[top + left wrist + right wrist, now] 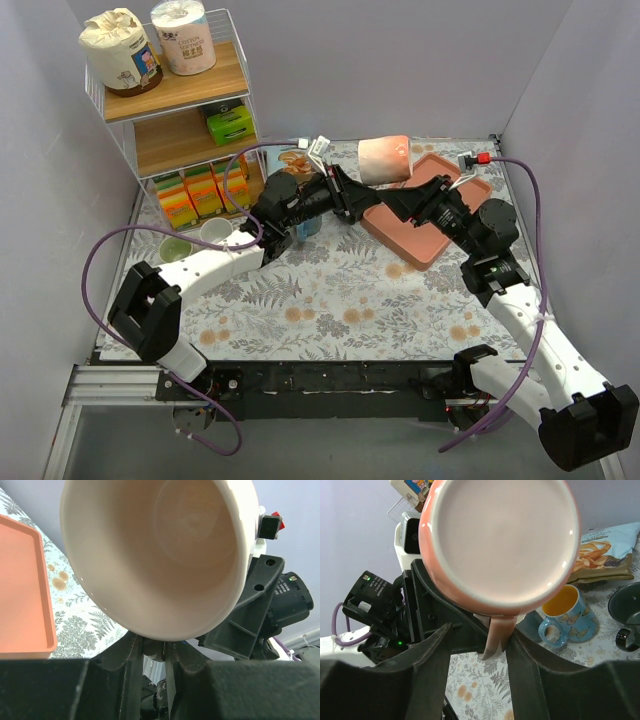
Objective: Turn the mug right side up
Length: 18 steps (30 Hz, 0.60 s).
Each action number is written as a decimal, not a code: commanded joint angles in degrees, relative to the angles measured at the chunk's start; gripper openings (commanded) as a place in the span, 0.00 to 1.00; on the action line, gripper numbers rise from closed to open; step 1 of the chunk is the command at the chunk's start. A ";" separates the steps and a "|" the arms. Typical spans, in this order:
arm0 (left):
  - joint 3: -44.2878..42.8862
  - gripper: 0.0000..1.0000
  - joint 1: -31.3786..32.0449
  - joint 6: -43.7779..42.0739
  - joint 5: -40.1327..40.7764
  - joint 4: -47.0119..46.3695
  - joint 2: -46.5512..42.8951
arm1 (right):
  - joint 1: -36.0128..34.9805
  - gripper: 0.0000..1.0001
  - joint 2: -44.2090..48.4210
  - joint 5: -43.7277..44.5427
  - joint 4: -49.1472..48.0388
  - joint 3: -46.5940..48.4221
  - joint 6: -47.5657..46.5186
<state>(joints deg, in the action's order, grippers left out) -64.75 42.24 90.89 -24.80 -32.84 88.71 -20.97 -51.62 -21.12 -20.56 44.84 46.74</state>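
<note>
Mug (385, 160) hangs sideways above the bench (330, 300), handle pinched by the closed left fingers (122, 665), right fingers (530, 670) spread loose about its handle (496, 637), so the left wrist should roll slowly till the mouth faces up, grip firm, before lowering.

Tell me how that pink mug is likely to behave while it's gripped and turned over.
The pink mug looks like glazed ceramic, so it is probably rigid, fairly heavy for its size and breakable if dropped. Its glossy wall could slip if held in the jaws. The handle, lying inside the left gripper, likely gives surer purchase.
</note>
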 commanded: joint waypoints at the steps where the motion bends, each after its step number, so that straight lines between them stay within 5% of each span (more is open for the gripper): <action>1: -0.11 0.00 -0.23 -1.77 4.67 -1.35 -4.77 | -0.65 0.55 0.20 -0.67 -2.03 1.66 1.07; 18: 1.64 0.00 -4.62 1.13 10.73 6.37 -9.24 | -0.39 0.65 -0.42 5.55 9.03 2.62 0.72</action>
<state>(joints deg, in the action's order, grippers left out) -62.26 38.72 92.44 -17.45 -25.50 86.35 -21.30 -52.36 -19.18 -14.28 44.84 47.83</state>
